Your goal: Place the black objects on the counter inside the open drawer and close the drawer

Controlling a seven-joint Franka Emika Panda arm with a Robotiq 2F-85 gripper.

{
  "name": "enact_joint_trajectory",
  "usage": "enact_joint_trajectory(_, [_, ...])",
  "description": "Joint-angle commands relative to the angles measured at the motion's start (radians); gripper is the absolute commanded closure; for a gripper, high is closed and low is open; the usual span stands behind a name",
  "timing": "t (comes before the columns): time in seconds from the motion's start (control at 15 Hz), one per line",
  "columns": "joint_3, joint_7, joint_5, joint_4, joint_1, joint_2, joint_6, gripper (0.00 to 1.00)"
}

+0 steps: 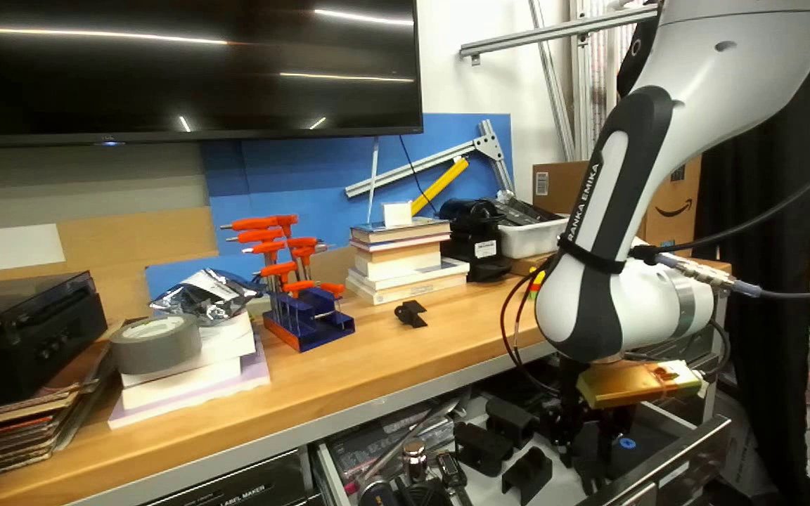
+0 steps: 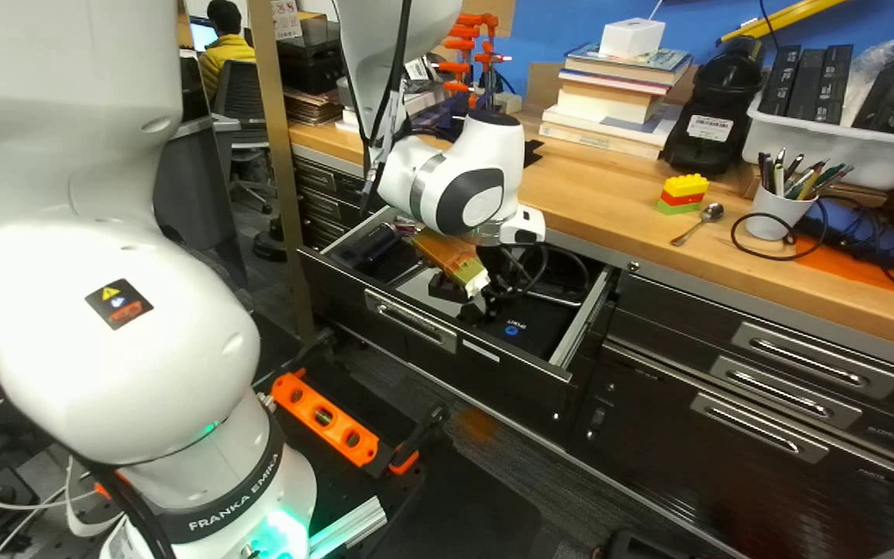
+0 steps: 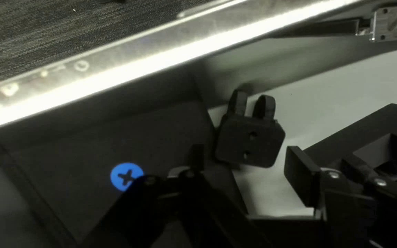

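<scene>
Light-brown wooden butcher-block counter [image 1: 384, 358]: carries one small matte-black angular piece [image 1: 412, 313], between a blue stand [image 1: 320, 309] of orange-handled hex keys [image 1: 278, 269] and a stack of pale-edged books [image 1: 401, 263]; placing it is left to do
Wide shallow dark-grey metal drawer [image 2: 486, 376]: open in both exterior views, so closing is left too
Small blocky black piece with two loops [image 3: 250, 137]: inside the drawer, beside a flat black box [image 3: 91, 144] with one blue disc [image 3: 117, 175]; looks set down, so by my judgement its placing is done or nearly
Black two-finger gripper [image 3: 245, 158]: low in the drawer, jaws parted, with the looped piece between and just beyond them; pale drawer floor [image 3: 322, 103] shows between it and one jaw, and nothing looks held
Task pieces: two counted, one on the counter, one in the drawer
Chunky black brackets [image 1: 484, 450]: three in an exterior view, all in the drawer; task pieces or not, cannot tell
Hex keys: several overlapping, no sure count
Counter oddments: one white pen cup [image 2: 781, 211], one metal spoon [image 2: 701, 221]
</scene>
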Motion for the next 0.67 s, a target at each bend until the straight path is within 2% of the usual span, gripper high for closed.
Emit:
enact_joint_trajectory(0.0, [-0.079, 0.085, -0.088, -0.011, 0.079, -0.064, 0.010, 0.05])
enact_joint_trajectory(0.07, [-0.103, 0.111, -0.119, -0.009, 0.104, -0.087, 0.005, 0.00])
enact_joint_trajectory(0.27, [-0.169, 0.197, -0.238, 0.012, 0.174, -0.152, -0.017, 0.00])
enact_joint_trajectory(0.4, [-0.177, 0.250, -0.311, 0.042, 0.194, -0.194, -0.044, 0.00])
enact_joint_trajectory(0.6, [-0.132, 0.292, -0.378, 0.108, 0.180, -0.233, -0.087, 0.00])
